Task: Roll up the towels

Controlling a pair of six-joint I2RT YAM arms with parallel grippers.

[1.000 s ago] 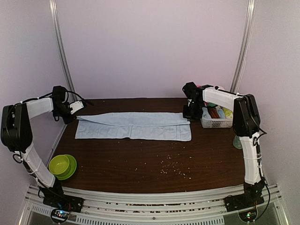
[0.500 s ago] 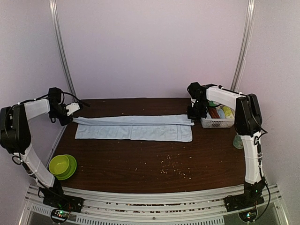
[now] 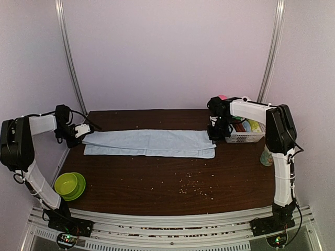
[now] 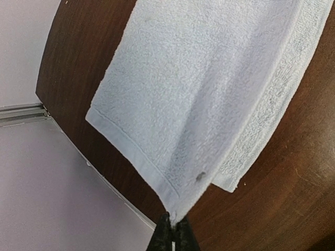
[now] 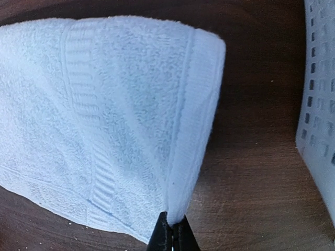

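Pale light-blue terry cloth towel (image 3: pixel 149 143) being folded lengthwise, upper layer held up off dark brown wooden surface (image 3: pixel 157 178) by both tools, stretched 9-to-3 o'clock across far half. Left tool (image 4: pixel 172 234) pinched tight on towel corner at 9 o'clock end. Right tool (image 5: pixel 171 236) pinched tight on folded edge at 3 o'clock end. White plastic mesh basket (image 3: pixel 243 137) just beside that end, at 2 o'clock. Lime-green bowl (image 3: pixel 69 184) at 8 o'clock, well apart from towel.

Towel (image 3: pixel 149 142): pale blue terry cloth, matt, looped nap w/ flat woven band & stitched hem. Surface (image 3: pixel 131 178): dark wood-look, smooth, slight sheen. Basket (image 3: pixel 242 138): white perforated plastic. Bowl (image 3: pixel 69 184): green plastic, glossy. Rails (image 3: pixel 157 214): bare metal.
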